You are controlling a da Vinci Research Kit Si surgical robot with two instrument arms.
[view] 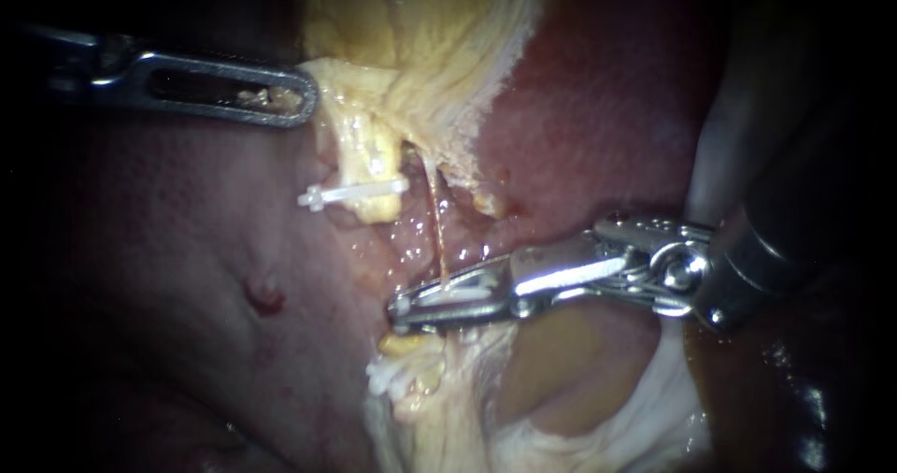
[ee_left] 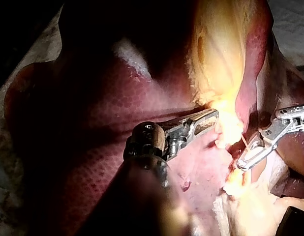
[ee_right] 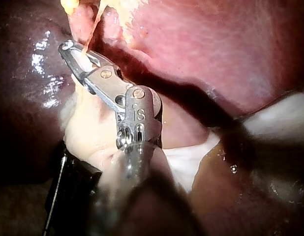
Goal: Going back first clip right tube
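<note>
Landmark: upper clip (view: 355, 193), white, lying crosswise; all places below are taken from it
Instruments: two, one coming in from each side
Left instrument (view: 301, 94): up and to the left of the upper clip; slotted jaws pressed together on a fold of yellow tissue (view: 350, 76), and bits of that tissue show through the slot
Right instrument (view: 411, 309): down and to the right of the upper clip; jaws closed on a white clip, tips pointing back toward the clip's side
Tubes: two
Left tube (view: 371, 160): thick and yellow, with the upper clip set across it
Right tube (view: 435, 221): thin pale-orange strand just right of the upper clip; it runs down from the yellow tissue into the right instrument's jaws
Clips: two clear of any jaws, both white
Lower clip (view: 388, 377): well below the upper clip, past the right instrument's jaws, on yellow tissue
White piece (view: 467, 294): one, inside the right instrument's jaws where the right tube enters; it is a clip
Liver (view: 168, 249): dark red, on both sides of the upper clip
Red bump (view: 264, 295): one, on the liver down and to the left of the upper clip
</note>
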